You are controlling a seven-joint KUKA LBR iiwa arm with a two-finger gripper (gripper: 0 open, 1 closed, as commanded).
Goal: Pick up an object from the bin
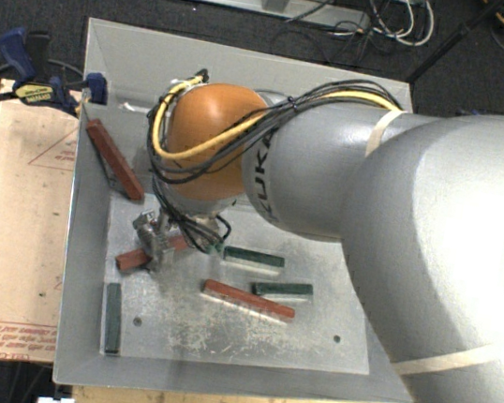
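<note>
1. One short red-brown block point(131, 261) lies near the left wall of the bin point(211, 339), right at the hand point(155, 239). If it is caught only by its end, it may swivel or slip out as it is lifted.
2. Whether the hand is spread or pressed together, I cannot tell, because cables and the orange cover point(207, 137) crowd it.
3. The arm point(401, 219) hides the bin's right side.

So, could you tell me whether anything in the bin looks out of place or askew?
One thing: the long red-brown bar at the left wall of the bin seems propped against it, tilted, whereas the other bars lie flat on the floor. Nothing looks spilled or damaged.
</note>
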